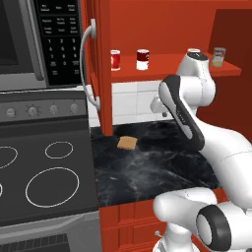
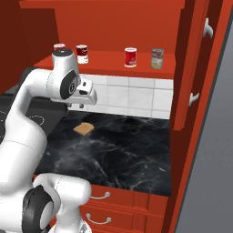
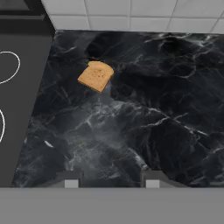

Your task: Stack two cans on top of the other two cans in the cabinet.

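Four small cans stand apart in a row on the red cabinet's shelf (image 1: 165, 67), none stacked. From the left base view these are a red-and-white can (image 1: 115, 60), a second one (image 1: 142, 59), a third (image 1: 194, 50) mostly hidden behind my arm, and an olive-green can (image 1: 218, 57). The right base view shows the same row: red can (image 2: 59, 46), red can (image 2: 82, 53), red can (image 2: 130, 57), olive can (image 2: 157, 58). My gripper (image 3: 112, 180) hangs below the shelf over the counter, pointing down. It is open and holds nothing.
A slice of bread (image 3: 96, 75) lies on the black marble counter (image 3: 144, 131) near the tiled wall. The stove top (image 1: 44, 167) and the microwave (image 1: 34, 39) are to the left. The cabinet doors (image 1: 101, 64) (image 2: 193, 68) stand open on both sides.
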